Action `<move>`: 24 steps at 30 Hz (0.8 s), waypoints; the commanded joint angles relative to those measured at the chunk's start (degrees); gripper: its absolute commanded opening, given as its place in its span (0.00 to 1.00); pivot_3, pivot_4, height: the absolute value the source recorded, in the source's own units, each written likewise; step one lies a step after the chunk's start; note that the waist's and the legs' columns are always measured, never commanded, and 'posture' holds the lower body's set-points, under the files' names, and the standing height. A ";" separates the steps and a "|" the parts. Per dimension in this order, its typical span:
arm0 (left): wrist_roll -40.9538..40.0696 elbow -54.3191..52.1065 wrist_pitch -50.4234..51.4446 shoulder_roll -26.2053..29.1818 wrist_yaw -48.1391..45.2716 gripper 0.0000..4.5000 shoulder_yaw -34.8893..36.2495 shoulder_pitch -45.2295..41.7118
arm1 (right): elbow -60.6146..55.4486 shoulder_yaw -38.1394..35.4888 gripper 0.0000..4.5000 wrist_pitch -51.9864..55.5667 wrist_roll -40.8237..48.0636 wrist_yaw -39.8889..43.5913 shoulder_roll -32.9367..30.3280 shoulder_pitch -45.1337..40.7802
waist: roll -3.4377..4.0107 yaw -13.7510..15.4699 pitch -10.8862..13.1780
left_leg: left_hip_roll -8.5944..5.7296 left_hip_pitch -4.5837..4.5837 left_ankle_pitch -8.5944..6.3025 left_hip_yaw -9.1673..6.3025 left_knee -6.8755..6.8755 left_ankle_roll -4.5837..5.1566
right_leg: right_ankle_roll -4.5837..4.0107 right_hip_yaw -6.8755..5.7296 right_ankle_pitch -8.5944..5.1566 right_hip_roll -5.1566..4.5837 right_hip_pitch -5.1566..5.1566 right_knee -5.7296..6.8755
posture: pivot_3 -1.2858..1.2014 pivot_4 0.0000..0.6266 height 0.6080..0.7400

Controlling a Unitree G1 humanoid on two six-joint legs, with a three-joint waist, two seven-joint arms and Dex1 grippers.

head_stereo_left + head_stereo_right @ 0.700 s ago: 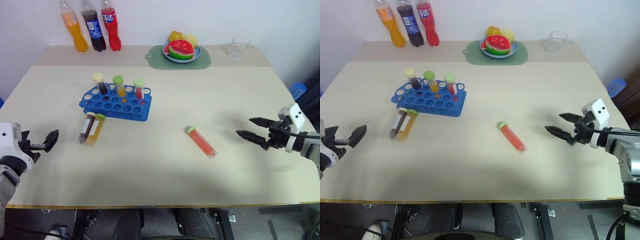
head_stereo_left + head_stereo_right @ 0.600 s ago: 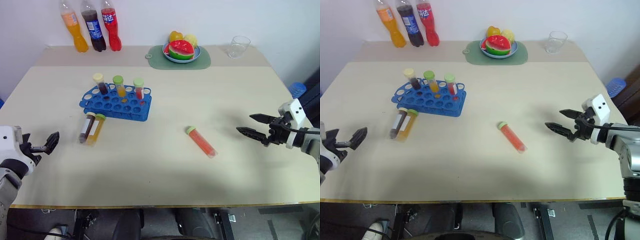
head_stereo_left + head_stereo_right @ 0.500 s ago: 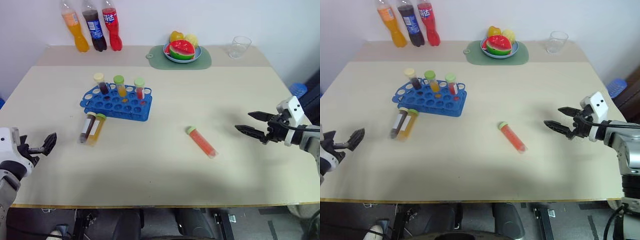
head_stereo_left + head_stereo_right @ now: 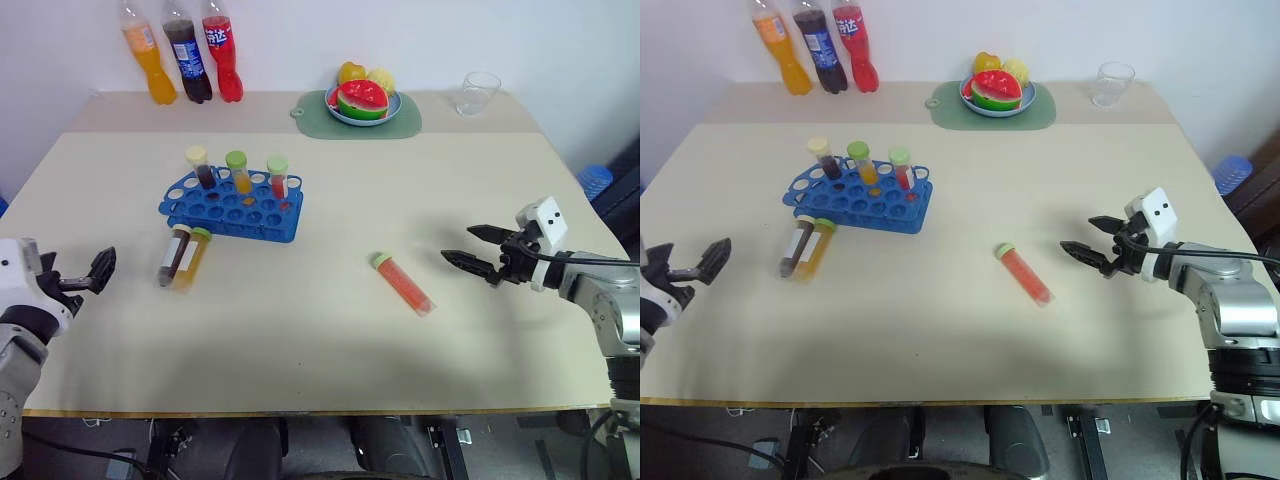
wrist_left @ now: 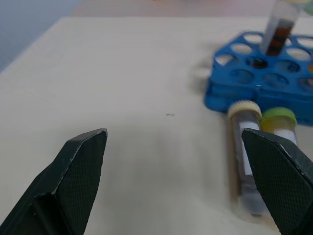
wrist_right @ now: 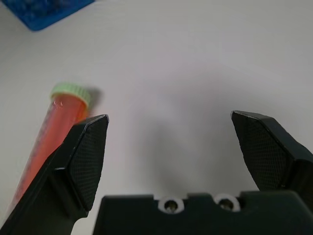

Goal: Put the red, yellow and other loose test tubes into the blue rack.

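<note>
Red tube (image 4: 403,283) flat mid-table, green cap toward far-left, axis diagonal. Two tubes (image 4: 183,257) lie just before blue rack (image 4: 232,206), caps toward rack. Right gripper (image 4: 468,247) spread wide, empty, near red tube; left gripper (image 5: 176,171) likewise at left table edge. Bare tabletop around.

Left gripper (image 4: 100,272), right gripper (image 4: 462,246): fingers spread, empty.

Bare table (image 4: 330,340) around red tube (image 4: 404,284)
</note>
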 commanded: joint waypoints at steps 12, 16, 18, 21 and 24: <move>2.43 1.20 -3.64 1.24 -6.68 1.00 -9.62 -8.73 | -17.91 3.13 0.98 17.36 4.82 -6.24 -3.43 -5.62 | 0.00 -0.05 0.00 | 0.01 0.00 0.00 0.00 0.02 0.00 | 0.00 0.00 0.00 0.00 0.00 0.00 | 0.52 0.24 0.95; 2.22 -1.68 -5.29 1.92 -11.93 1.00 -14.18 -7.56 | -20.75 9.31 0.98 29.94 6.08 -7.60 -5.95 -10.98 | 0.00 -0.08 0.00 | -0.01 -0.02 0.00 0.01 0.03 0.00 | 0.00 0.00 0.00 -0.03 0.00 -0.01 | 0.52 0.24 0.95; 2.13 -2.58 -6.36 1.75 -14.15 1.00 -16.26 -7.44 | -21.52 13.06 0.98 35.08 5.94 -8.19 -6.90 -14.04 | 0.00 -0.21 0.00 | 0.00 -0.01 0.00 -0.01 0.02 0.00 | 0.00 -0.01 0.00 -0.02 -0.01 -0.01 | 0.52 0.24 0.95; 2.73 -4.53 -8.04 1.81 -18.17 1.00 -21.19 -6.52 | -20.24 18.62 0.98 45.32 5.95 -10.43 -5.34 -21.23 | 0.00 -0.15 0.00 | 0.02 -0.01 0.00 -0.01 0.01 0.00 | -0.01 -0.01 0.00 0.00 -0.02 -0.01 | 0.52 0.24 0.95; 5.67 -6.27 -11.43 3.27 -23.33 1.00 -27.95 -4.45 | -18.01 24.72 0.98 56.62 6.88 -11.60 -2.92 -29.67 | 0.08 -0.38 0.03 | 0.01 0.02 0.00 0.11 0.03 0.00 | -0.01 0.06 0.01 -0.01 -0.06 0.02 | 0.52 0.24 0.95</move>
